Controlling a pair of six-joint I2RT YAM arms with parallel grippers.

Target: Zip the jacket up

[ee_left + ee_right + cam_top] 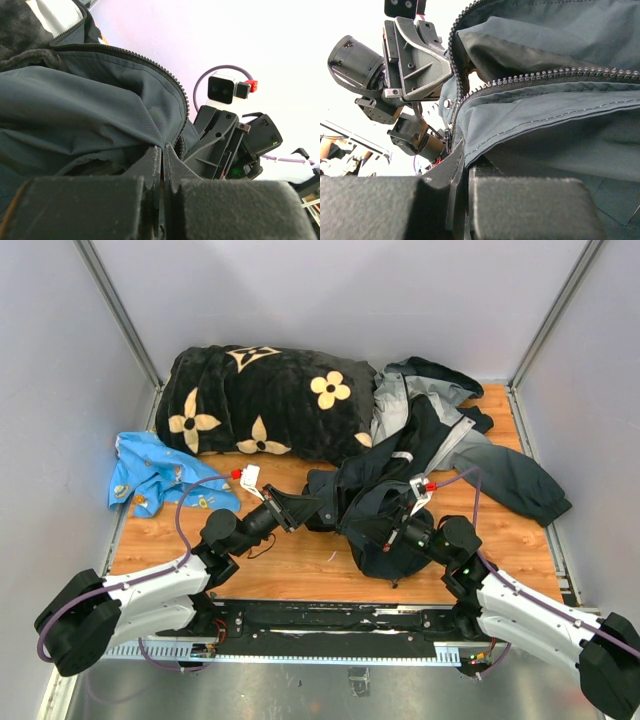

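Wood tabletop [300, 575] carries everything.

Jacket [430, 455] is the biggest item. It's dark navy and grey, crumpled, with the hood and pale lining bunched at its far end and one sleeve trailing off to its right. Black plush blanket [270, 400] with cream flowers lies against the jacket's far-left side, touching it. Small blue patterned cloth [155, 472] sits well left of the jacket, past the blanket.

Progress: nothing zipped as far as I can see. The front lies open. The zipper teeth [176, 84] run as two separate rows, and in the right wrist view they splay apart from a point near a small metal snap [448, 103]. My read is that the task is at the very start: mate the bottom ends, then run the slider the full length. I can't pick out the slider for sure; a small dark bit just below the snap might be it.

Grippers: both are at the jacket's near hem, facing each other and close together.
- Left gripper [162, 150] comes in from the jacket's left. Its jaws are fully closed, pinching dark fabric just beside the toothed edge.
- Right gripper [465, 160] comes in from the jacket's near right. Its jaws are also closed, with the fabric edge by the zipper row nipped between the pads.

The hem between them looks raised off the wood, with slack cloth hanging on both sides.
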